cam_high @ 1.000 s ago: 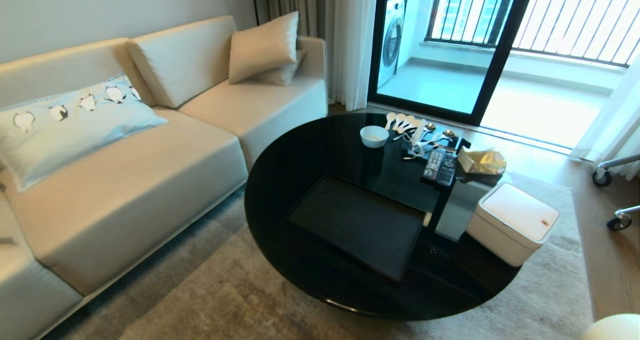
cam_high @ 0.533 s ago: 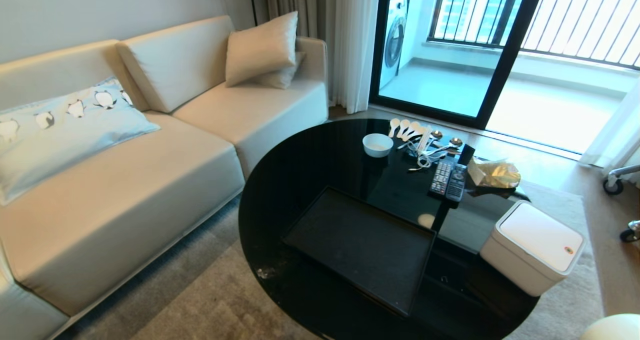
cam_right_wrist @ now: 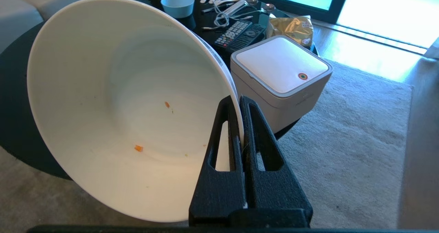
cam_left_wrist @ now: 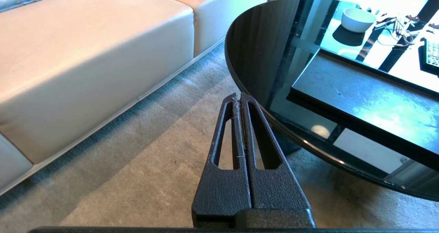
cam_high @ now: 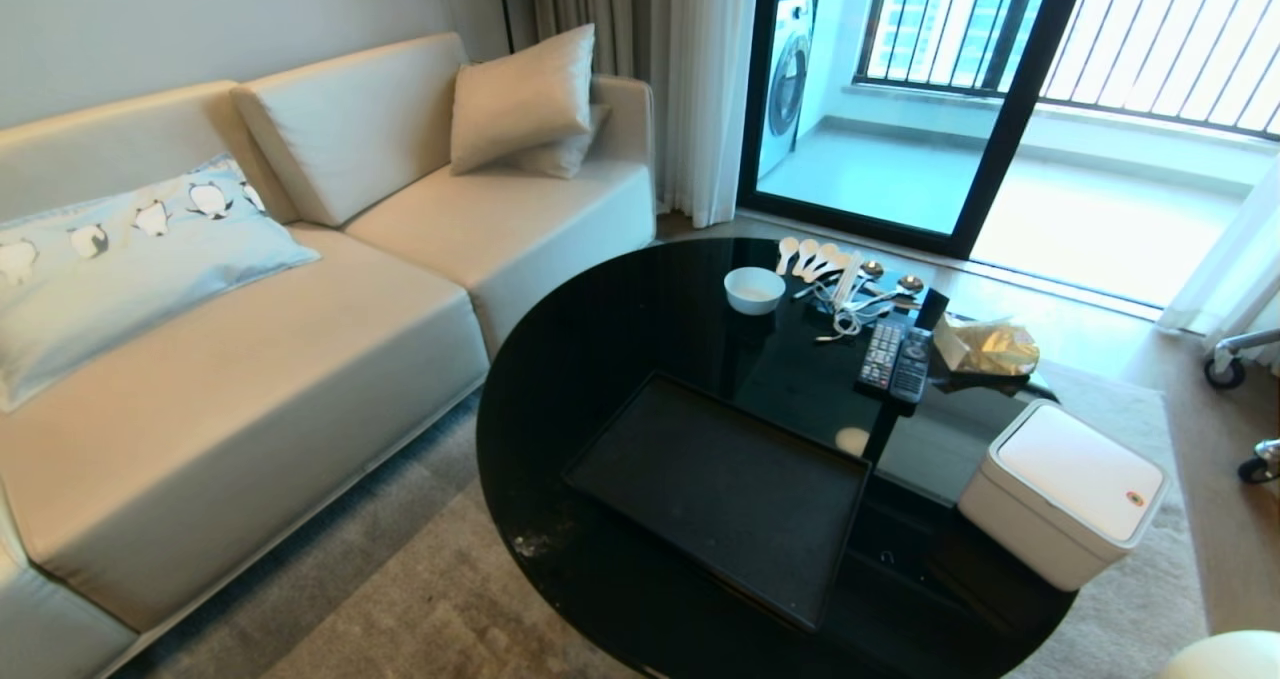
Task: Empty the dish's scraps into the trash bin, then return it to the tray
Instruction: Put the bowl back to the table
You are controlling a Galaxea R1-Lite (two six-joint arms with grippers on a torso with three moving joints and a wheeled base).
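Right hand (cam_right_wrist: 239,101) clamped tight on the rim of the white deep bowl (cam_right_wrist: 120,102), tilted on edge, filling the left and centre of the right wrist frame; two tiny orange carrot bits (cam_right_wrist: 138,148) stuck inside. Left hand (cam_left_wrist: 239,97) pressed shut on nothing, lower centre of its frame, above the carpet beside the round black table (cam_left_wrist: 253,47). Black tray (cam_high: 720,484) bare, centre of the head frame. White boxy container (cam_high: 1065,494) lower right.
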